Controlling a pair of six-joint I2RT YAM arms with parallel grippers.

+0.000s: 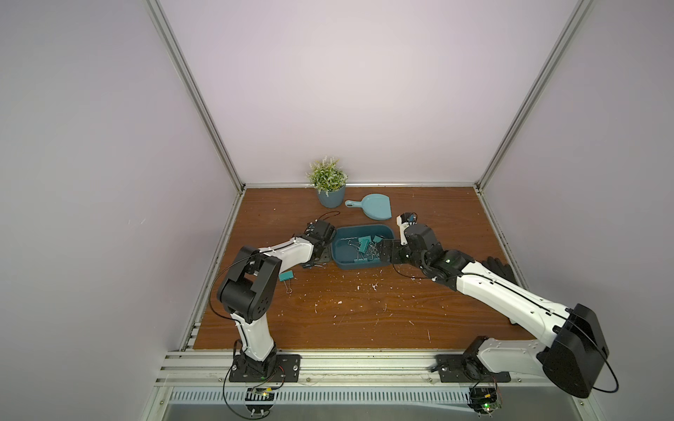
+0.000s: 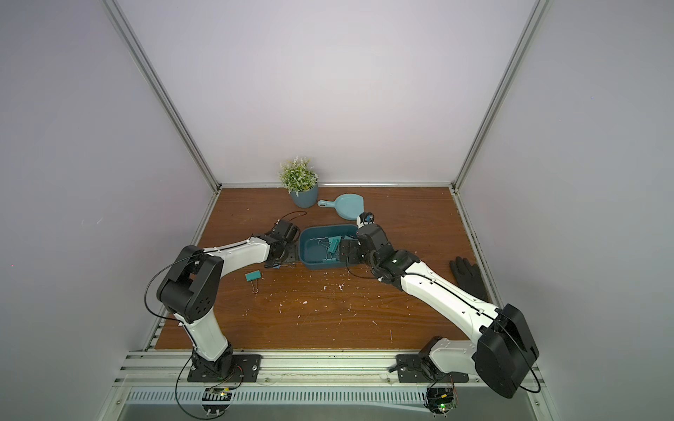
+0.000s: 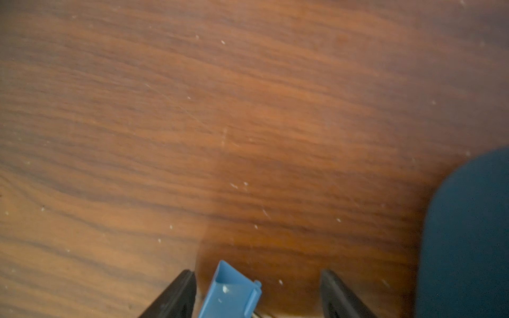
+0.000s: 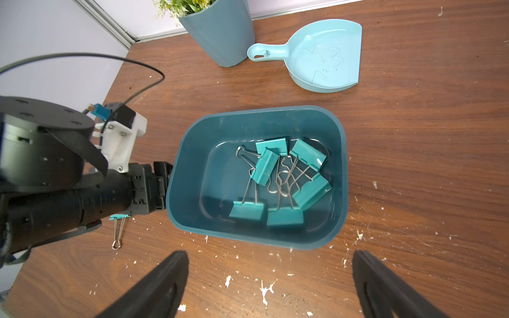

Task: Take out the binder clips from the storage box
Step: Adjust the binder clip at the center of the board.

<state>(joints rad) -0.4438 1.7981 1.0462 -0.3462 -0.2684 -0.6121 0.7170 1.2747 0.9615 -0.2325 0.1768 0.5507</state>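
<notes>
At the left of the brown wood-grain table (image 1: pixel 364 313), 1 teal binder clip with silver wire handles (image 1: pixel 286 277) is seen lying flat, outside the box and just right of the left arm's elbow in both top views. Just to its right, the left gripper (image 3: pixel 257 272) is pointed down at the wood, right beside the left wall of the shallow dark teal plastic storage box (image 4: pixel 187 165). Its black fingers (image 3: pixel 176 294) are spread apart. 1 blue binder clip (image 3: pixel 228 291) is seen between them in the left wrist view, close to 1 finger and well clear of the other, so it is not pinched. Whether this clip rests on the wood cannot be told.

The box is placed near the middle of the table. 6 teal binder clips (image 4: pixel 265 166) are left inside it, heaped toward its right half with their wire handles tangled.

Behind the box, a round blue-grey plant pot (image 1: pixel 330 198) with a green plant is stood against the back wall, and a light blue handled dustpan (image 1: pixel 375 209) is laid just to its right.

The right gripper (image 4: pixel 270 289) is held at the box's right side, its jaws spread wide and nothing between them. At the far right edge, a black glove (image 1: pixel 498 268) is laid flat.
</notes>
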